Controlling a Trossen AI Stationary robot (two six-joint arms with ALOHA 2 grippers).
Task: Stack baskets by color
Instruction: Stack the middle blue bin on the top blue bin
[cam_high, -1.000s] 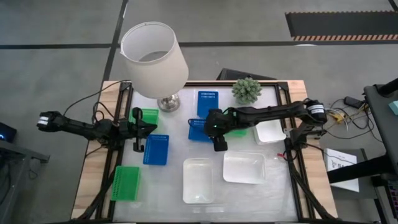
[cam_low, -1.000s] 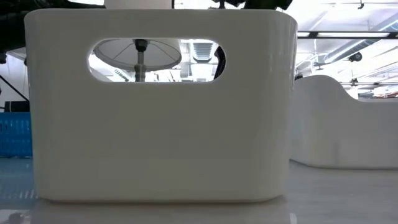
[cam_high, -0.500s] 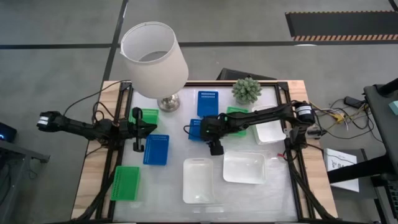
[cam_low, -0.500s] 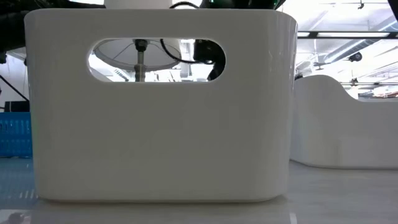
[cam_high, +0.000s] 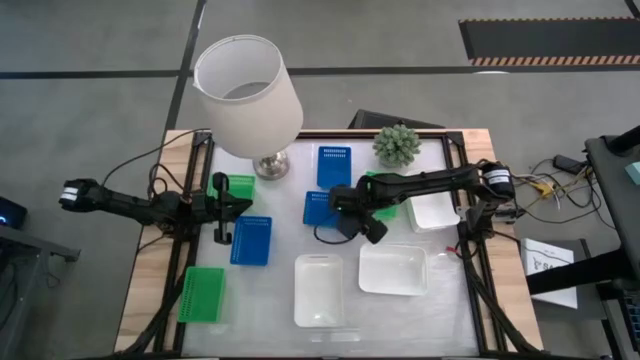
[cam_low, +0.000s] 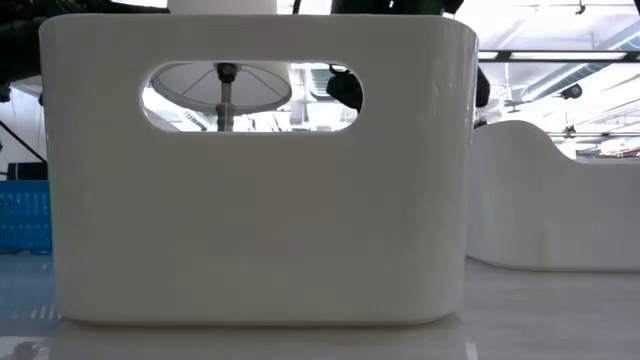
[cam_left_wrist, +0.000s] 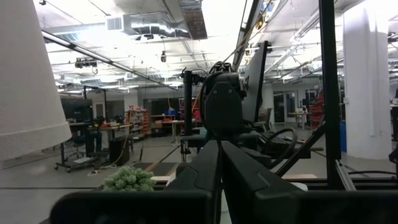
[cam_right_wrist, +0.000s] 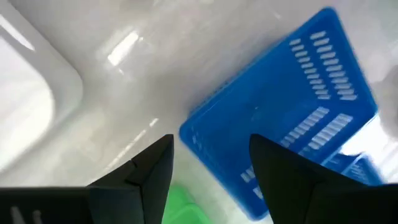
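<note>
Right gripper (cam_high: 362, 226), fingers (cam_right_wrist: 152, 168) half open and holding nothing, hangs above the near corner of a blue basket (cam_right_wrist: 292, 118), whose far end its arm covers in the high view. A green basket (cam_high: 384, 183) shows only as a sliver behind that arm. Left gripper (cam_high: 222, 207), shut and empty, waits beside another blue basket (cam_high: 251, 240). A white basket (cam_low: 255, 170) blocks nearly all of the low view.

Bare table (cam_high: 270, 295) lay open between the green basket (cam_high: 203, 294) and the white basket (cam_high: 318, 290). The lamp (cam_high: 248, 95) and the plant (cam_high: 397, 144) blocked the far edge.
</note>
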